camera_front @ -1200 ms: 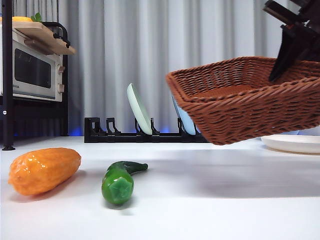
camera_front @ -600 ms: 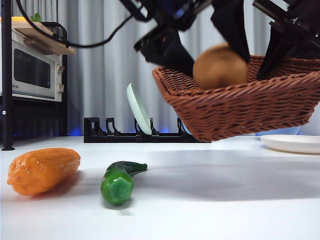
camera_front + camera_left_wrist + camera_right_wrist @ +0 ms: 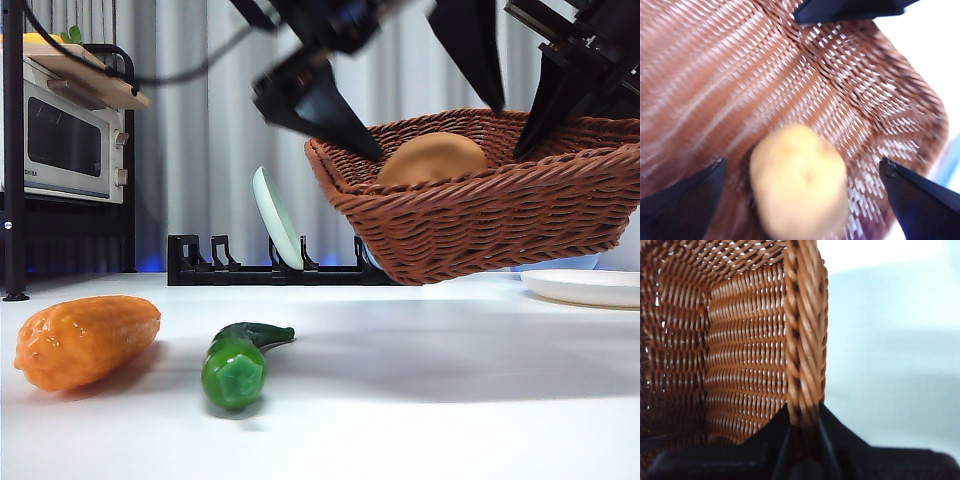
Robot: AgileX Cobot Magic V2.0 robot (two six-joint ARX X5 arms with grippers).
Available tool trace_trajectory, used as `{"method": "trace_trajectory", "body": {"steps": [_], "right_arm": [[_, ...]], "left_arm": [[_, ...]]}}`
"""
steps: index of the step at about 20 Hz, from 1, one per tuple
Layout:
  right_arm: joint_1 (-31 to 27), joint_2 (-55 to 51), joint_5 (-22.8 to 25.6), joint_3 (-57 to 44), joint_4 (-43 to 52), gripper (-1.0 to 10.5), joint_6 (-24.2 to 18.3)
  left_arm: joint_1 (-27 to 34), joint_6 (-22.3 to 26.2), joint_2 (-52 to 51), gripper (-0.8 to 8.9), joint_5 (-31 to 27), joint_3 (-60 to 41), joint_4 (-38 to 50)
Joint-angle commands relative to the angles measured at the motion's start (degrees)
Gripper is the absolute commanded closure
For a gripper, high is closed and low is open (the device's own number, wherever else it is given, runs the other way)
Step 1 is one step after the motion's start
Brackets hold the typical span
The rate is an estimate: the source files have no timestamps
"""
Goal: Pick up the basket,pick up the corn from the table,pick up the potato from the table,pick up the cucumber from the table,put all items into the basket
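Wicker basket (image 3: 480,215), upper right, pinched by my right gripper (image 3: 802,415), could tip the potato (image 3: 432,158) out; left gripper (image 3: 800,195) gapes wide.

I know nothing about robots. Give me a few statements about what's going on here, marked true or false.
1. The potato lies in the basket. True.
2. The basket rests on the table. False: the right hand, clamped on its rim, holds it in the air.
3. The left hand grips the potato. False: it is open around the potato.
4. The corn and cucumber lie on the table. True.
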Motion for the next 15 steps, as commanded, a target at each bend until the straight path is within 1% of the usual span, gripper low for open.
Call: {"method": "trace_trajectory", "body": {"steps": [1, 4, 6, 8, 10, 12, 13, 15], "right_arm": [[0.1, 0.0, -0.5, 0.6, 1.0, 9.6, 0.8], [0.1, 0.0, -0.5, 0.6, 1.1, 9.6, 0.8], [0.1, 0.0, -0.4, 0.6, 1.1, 9.6, 0.8], [0.0, 0.0, -0.5, 0.6, 1.1, 9.6, 0.8], [0.0, 0.0, -0.5, 0.6, 1.1, 9.6, 0.8], [0.0, 0.0, -0.5, 0.6, 1.0, 9.6, 0.8], [0.0, 0.0, -0.5, 0.6, 1.1, 9.6, 0.8], [0.0, 0.0, -0.5, 0.6, 1.0, 9.6, 0.8]], "left_arm": [[-0.3, 1.4, -5.6, 2.79, -0.1, 3.4, -7.0], [-0.5, 1.7, -13.4, 2.8, -0.4, 7.3, -17.7], [-0.5, 1.7, -18.3, 2.8, -2.2, 7.7, -23.1], [-0.4, 0.6, -21.7, 2.8, -6.7, 7.7, -30.5], [-0.3, -1.9, -23.5, 2.81, -12.9, 7.7, -39.4], [0.4, -4.8, -23.7, 2.84, -16.7, 7.5, -46.9], [0.8, -6.2, -23.7, 2.84, -17.8, 6.9, -48.0], [1.8, -7.6, -23.7, 2.84, -18.1, 4.4, -46.6]]}}
